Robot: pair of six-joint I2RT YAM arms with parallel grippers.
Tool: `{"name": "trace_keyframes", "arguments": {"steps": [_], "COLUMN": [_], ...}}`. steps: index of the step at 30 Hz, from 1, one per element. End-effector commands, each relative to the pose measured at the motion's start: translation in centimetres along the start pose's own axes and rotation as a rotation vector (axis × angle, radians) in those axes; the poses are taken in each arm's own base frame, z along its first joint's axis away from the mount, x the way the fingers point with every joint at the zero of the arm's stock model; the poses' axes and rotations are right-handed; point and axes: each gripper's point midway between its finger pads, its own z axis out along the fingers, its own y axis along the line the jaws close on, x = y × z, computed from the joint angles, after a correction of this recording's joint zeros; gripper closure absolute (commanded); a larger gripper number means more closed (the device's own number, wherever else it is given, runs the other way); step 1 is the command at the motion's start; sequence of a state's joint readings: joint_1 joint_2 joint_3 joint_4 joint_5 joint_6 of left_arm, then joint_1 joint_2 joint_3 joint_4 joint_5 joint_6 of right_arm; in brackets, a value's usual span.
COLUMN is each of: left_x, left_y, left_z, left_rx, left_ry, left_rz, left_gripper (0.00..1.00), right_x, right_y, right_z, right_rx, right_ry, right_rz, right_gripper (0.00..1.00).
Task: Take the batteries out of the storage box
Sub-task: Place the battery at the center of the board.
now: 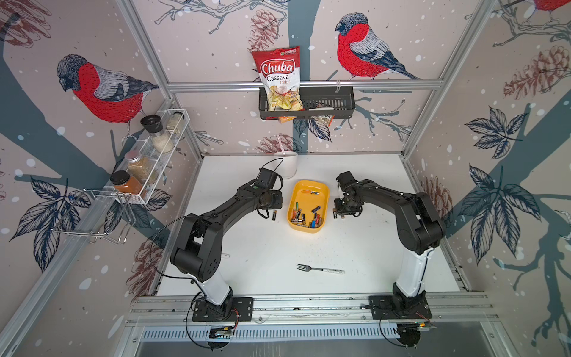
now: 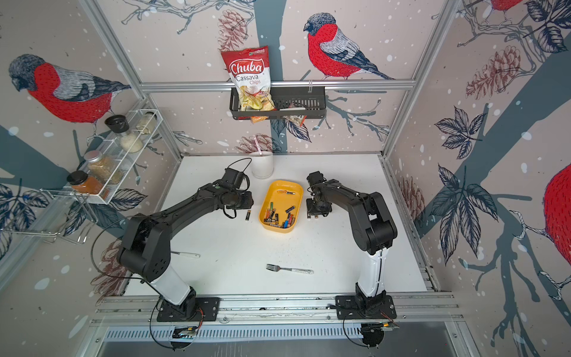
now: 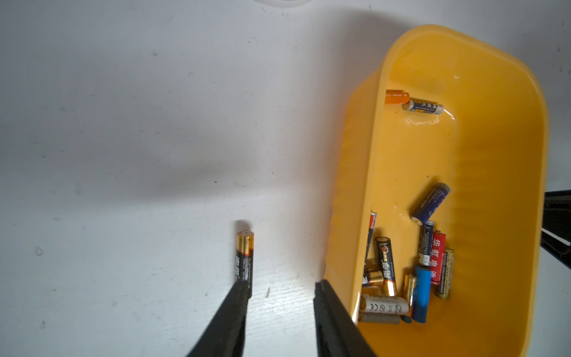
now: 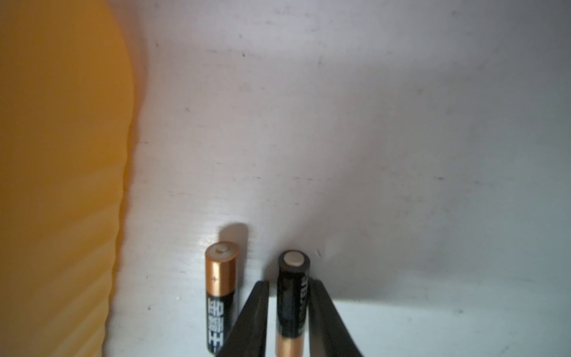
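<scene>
grip of right hand (image 4: 289,282): slightly spread, low over the counter (image 4: 401,154), not pinching
between its fingers: black-and-copper battery (image 4: 293,272) lying on the counter; one finger touches it, and a narrow gap shows at the other finger
just beside it: second battery (image 4: 221,278), parallel to the first, flat on the counter between the right hand and the storage box (image 4: 61,154)
grip of left hand (image 3: 281,286): partly open, nothing between the fingers
at one left fingertip: third battery (image 3: 245,256) flat on the counter, its near end under the tip; cannot tell whether they touch
storage box (image 1: 301,199): yellow, open-topped, on the counter between the two hands in both top views
inside the box: heap of batteries (image 3: 401,278) at the end nearer the arm bases; two loose batteries (image 3: 423,106) at the far end
farther out: white cup (image 1: 285,163) behind the box; fork (image 1: 319,269) in front of it, well apart
</scene>
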State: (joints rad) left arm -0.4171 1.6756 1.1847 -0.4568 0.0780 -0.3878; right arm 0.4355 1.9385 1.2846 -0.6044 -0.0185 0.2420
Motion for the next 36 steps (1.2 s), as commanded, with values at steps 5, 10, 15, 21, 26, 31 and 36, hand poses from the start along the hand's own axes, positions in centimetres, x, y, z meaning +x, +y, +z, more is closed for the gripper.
{"name": "trace_keyframes", "arguments": {"steps": [5,10,15,21,26,31,36], "left_x": [-0.5,-1.0,-1.8,-2.8,-2.6,-1.6,-0.4], "left_y": [-0.3,-0.7,-1.2,-3.4,-5.9,-7.6,-8.5], "left_z": [-0.8,-1.5,-2.4,-2.9,-2.1,-0.7,0.8], "left_rx": [0.008,0.009,0.006,0.007,0.002,0.02,0.022], "left_ry": [-0.012,-0.019,-0.035,-0.036,-0.008,0.024,0.067], "left_rz": [0.004,0.012,0.033,0.08,0.134,0.152,0.169], "left_gripper": [0.6,0.6,0.6,0.6,0.6,0.6,0.6], "right_x": [-0.4,-0.8,-1.3,-2.4,-3.4,-3.3,-2.6], "right_y": [-0.2,-0.2,0.1,0.4,0.5,-0.2,-0.8], "right_z": [-0.8,-1.6,-2.5,-4.5,-6.0,-5.6,-5.0], "right_rx": [0.013,0.015,0.001,-0.011,-0.024,-0.013,-0.005], "right_ry": [-0.011,-0.029,-0.043,-0.083,-0.111,-0.097,-0.085], "right_rz": [0.0,0.004,0.007,0.011,0.012,0.021,0.028], "right_gripper": [0.68,0.68,0.67,0.67,0.67,0.67,0.67]}}
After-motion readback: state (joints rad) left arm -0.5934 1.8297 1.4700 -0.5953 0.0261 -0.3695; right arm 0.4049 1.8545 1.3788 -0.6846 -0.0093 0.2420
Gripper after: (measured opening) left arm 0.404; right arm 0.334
